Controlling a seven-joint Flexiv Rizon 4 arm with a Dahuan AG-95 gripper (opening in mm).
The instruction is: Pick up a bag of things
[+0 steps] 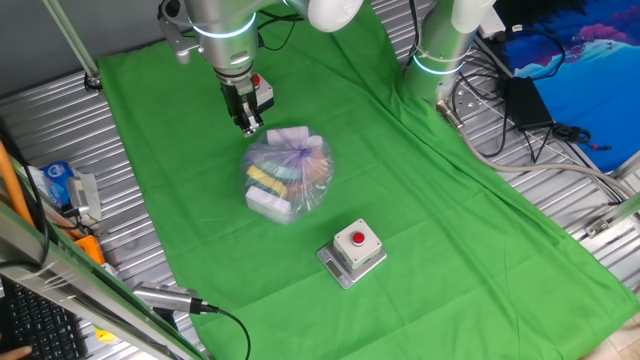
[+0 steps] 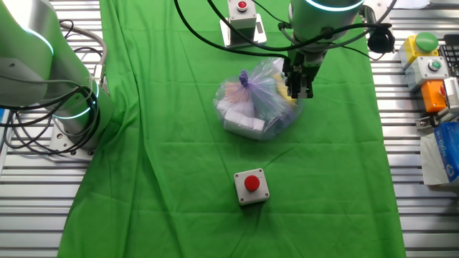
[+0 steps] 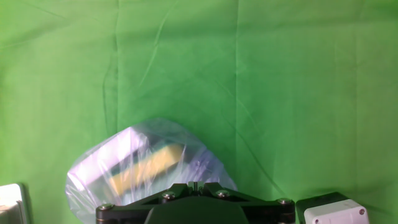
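Note:
The bag of things (image 1: 288,172) is a clear, purplish plastic bag knotted on top, with yellow, white and pink items inside. It lies on the green cloth (image 1: 420,220) mid-table. It also shows in the other fixed view (image 2: 257,100) and in the hand view (image 3: 143,165). My gripper (image 1: 248,125) hangs just beside the bag's upper edge, apart from the knot (image 2: 244,79). In the other fixed view the gripper (image 2: 297,87) is at the bag's right side. In the hand view its fingertips (image 3: 194,185) meet, so it is shut and empty.
A grey box with a red button (image 1: 352,247) stands in front of the bag. A second such box (image 2: 242,18) stands behind the gripper. A second arm's base (image 2: 50,79) stands at the cloth's edge. Button boxes (image 2: 430,54) and cables lie on the metal table.

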